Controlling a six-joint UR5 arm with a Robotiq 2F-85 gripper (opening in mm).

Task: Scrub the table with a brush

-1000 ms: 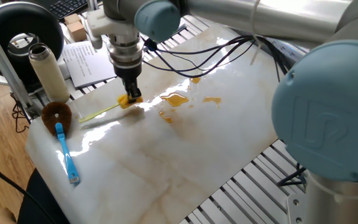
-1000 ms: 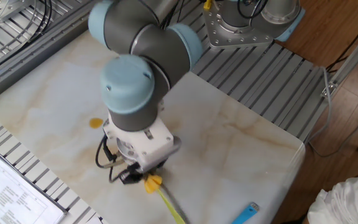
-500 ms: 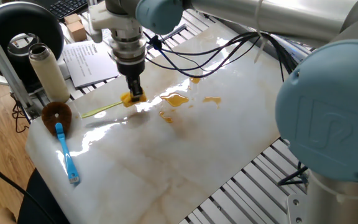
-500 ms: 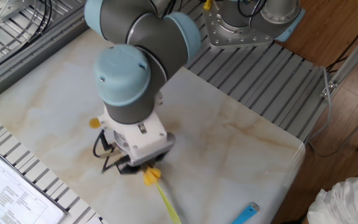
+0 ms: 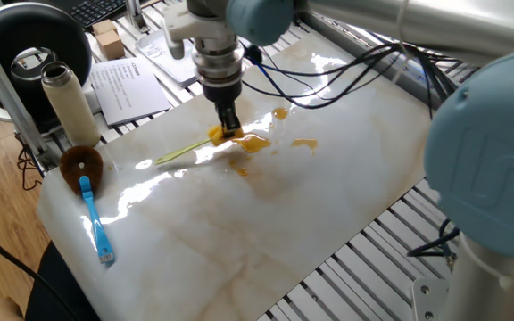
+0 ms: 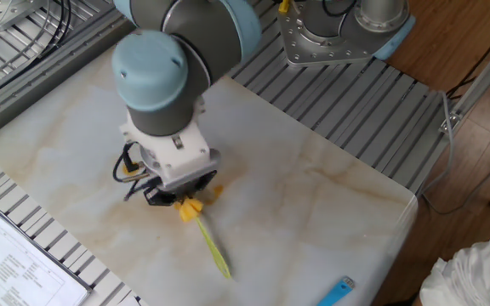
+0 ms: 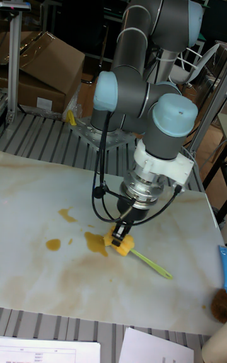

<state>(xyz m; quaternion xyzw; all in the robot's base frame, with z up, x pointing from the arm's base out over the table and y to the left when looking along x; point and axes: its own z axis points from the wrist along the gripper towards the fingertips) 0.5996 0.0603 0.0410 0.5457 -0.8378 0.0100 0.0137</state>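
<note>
The brush point(image 5: 222, 135) has a chunky yellow head and a thin yellow-green handle point(image 5: 182, 153) trailing toward the left. My gripper point(image 5: 229, 126) is shut on the brush head, holding it just above the white marble table point(image 5: 239, 232) at the edge of an orange-brown stain point(image 5: 253, 144). In the other fixed view the brush point(image 6: 191, 210) sits just under the gripper point(image 6: 181, 199), its handle pointing down-right. The tall fixed view shows the gripper point(image 7: 122, 232) on the brush head point(image 7: 120, 242) beside the stain point(image 7: 96, 243).
More orange stains point(image 5: 304, 143) lie right of the brush. A blue-handled brush with a round brown head point(image 5: 84, 169) rests at the table's left end, near a beige bottle point(image 5: 68, 102) and papers point(image 5: 126, 89). Grey slatted frame point(image 6: 373, 119) surrounds the slab.
The gripper has carried the brush to the right above the table, from left of the stains to the edge of the large orange-brown one. The handle followed.
</note>
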